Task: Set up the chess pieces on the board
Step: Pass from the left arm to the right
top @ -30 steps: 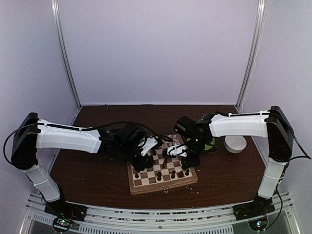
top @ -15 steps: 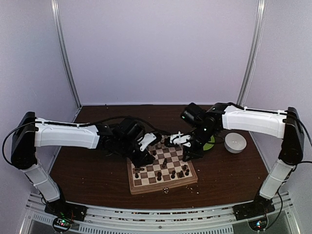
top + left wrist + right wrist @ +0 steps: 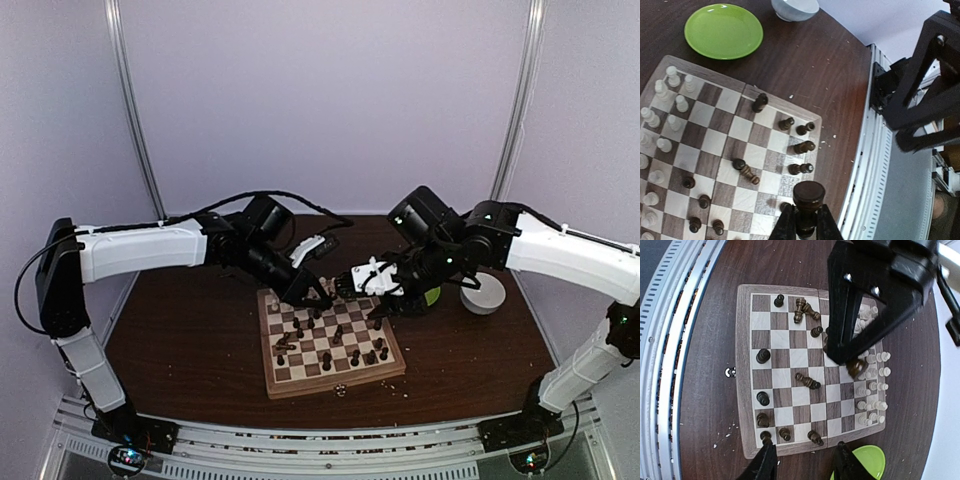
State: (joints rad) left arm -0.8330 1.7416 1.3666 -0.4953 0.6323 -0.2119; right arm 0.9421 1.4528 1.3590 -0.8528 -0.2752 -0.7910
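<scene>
The board (image 3: pixel 290 380) lies in the middle of the table. Pale chess pieces (image 3: pixel 670 97) crowd its far rows, also visible in the right wrist view (image 3: pixel 871 385). Dark chess pieces (image 3: pixel 801 147) stand scattered along the near rows, and a few lie tipped over (image 3: pixel 807 381). My left gripper (image 3: pixel 805 226) is shut on a dark brown piece (image 3: pixel 808 196), held above the board's far side. My right gripper (image 3: pixel 805 462) hangs open and empty above the board's right edge (image 3: pixel 790 448). In the top view both grippers, left (image 3: pixel 318 296) and right (image 3: pixel 362 283), hover over the board's far edge.
A green plate (image 3: pixel 431 295) and a white bowl (image 3: pixel 482 294) sit right of the board. The same plate (image 3: pixel 723 30) and bowl (image 3: pixel 794 7) show in the left wrist view. Small crumbs dot the table near the front rail (image 3: pixel 875 165).
Both arms rose from low over the board and moved toward its far edge. The right gripper's jaws spread open. The left gripper stayed shut on the dark piece.
</scene>
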